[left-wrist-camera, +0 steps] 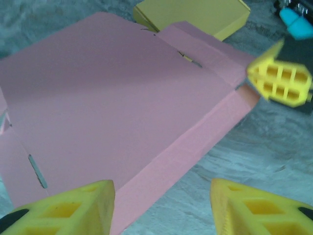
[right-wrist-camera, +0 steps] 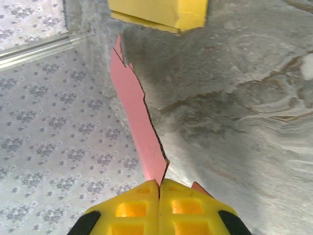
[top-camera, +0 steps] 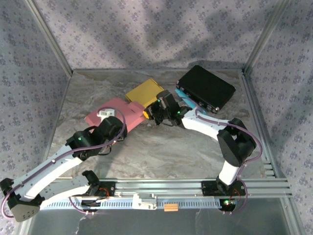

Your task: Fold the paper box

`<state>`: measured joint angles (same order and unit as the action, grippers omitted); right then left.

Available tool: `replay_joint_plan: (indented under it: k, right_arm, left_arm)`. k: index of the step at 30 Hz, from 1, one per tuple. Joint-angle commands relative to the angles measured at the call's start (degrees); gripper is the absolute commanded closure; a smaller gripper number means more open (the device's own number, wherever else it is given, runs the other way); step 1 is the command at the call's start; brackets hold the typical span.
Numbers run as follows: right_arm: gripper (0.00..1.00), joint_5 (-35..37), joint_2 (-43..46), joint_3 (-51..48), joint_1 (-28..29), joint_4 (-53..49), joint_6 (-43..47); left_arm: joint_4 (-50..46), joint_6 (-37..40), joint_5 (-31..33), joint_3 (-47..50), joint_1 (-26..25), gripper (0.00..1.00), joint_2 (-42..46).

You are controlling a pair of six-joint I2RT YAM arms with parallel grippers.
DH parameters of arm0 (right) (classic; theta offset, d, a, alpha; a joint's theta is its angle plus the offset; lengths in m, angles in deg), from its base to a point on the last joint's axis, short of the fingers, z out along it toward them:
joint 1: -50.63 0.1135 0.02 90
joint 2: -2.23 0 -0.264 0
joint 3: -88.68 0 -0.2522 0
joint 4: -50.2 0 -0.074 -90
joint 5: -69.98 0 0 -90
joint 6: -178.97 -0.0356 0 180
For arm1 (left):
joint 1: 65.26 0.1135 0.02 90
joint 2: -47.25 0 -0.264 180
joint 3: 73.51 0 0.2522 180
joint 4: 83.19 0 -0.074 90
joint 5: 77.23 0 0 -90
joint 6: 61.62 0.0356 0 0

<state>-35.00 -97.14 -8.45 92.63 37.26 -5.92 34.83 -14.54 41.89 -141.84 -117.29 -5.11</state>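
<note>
The pink paper box (top-camera: 117, 111) is held up, tilted and partly folded, over the table, left of centre. My left gripper (left-wrist-camera: 161, 205) hovers over its near edge with the jaws wide apart; the box's side wall (left-wrist-camera: 186, 147) runs between them and neither finger presses on it. From the right, my right gripper (right-wrist-camera: 159, 188) is shut on the thin edge of a pink flap (right-wrist-camera: 139, 122) at the box's right corner. Its yellow fingertips (left-wrist-camera: 281, 81) show at the box's far right corner in the left wrist view.
A yellow box (top-camera: 144, 91) lies just behind the pink one, close to the right gripper. A black case (top-camera: 206, 87) sits at the back right, with a light blue object (left-wrist-camera: 296, 22) beside it. Patterned walls enclose the table on three sides.
</note>
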Motion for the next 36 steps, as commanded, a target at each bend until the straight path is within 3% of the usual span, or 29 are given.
replay_joint_plan:
  k: [1, 6, 10, 12, 24, 28, 30, 34, 36]
  right_arm:
    - [1.0, -0.7, -2.2, 5.9, -1.8, -6.7, 0.8]
    - [1.0, -1.1, -3.9, 11.3, -2.6, -11.3, 0.8]
    - [1.0, -1.8, -4.4, 12.6, -3.2, -11.8, 0.0]
    - [1.0, -2.2, -4.5, 13.2, -3.6, -12.2, 0.0]
    - [1.0, -4.2, -4.9, 15.3, -5.1, -13.9, -0.9]
    - [1.0, -5.1, -5.1, 15.7, -5.3, -14.2, -1.2]
    - [1.0, -5.2, -5.0, 15.5, -5.4, -13.9, -1.3]
    - [1.0, -6.7, -5.5, 16.9, -5.6, -14.1, -1.4]
    - [1.0, -7.6, -6.2, 18.2, -5.6, -14.6, -1.0]
  left_arm:
    - [-0.4, 11.3, 7.0, -3.6, -4.7, 0.44, -3.4]
    - [-2.6, 19.4, 17.4, -6.1, -13.7, 0.41, -10.9]
    - [-12.9, 14.2, 29.2, -10.8, -14.3, 0.37, -18.6]
    - [-13.6, 15.2, 31.9, -11.8, -13.9, 0.33, -20.7]
    - [-7.2, 25.1, 26.4, -8.0, -8.9, 0.33, -24.8]
    - [-9.1, 22.0, 27.3, -7.9, -7.2, 0.34, -26.2]
    - [-10.6, 19.9, 28.1, -8.3, -6.0, 0.4, -26.2]
    - [-10.7, 20.5, 29.0, -8.8, -5.4, 0.74, -25.4]
    - [-10.7, 21.1, 29.3, -9.3, -5.5, 0.81, -25.0]
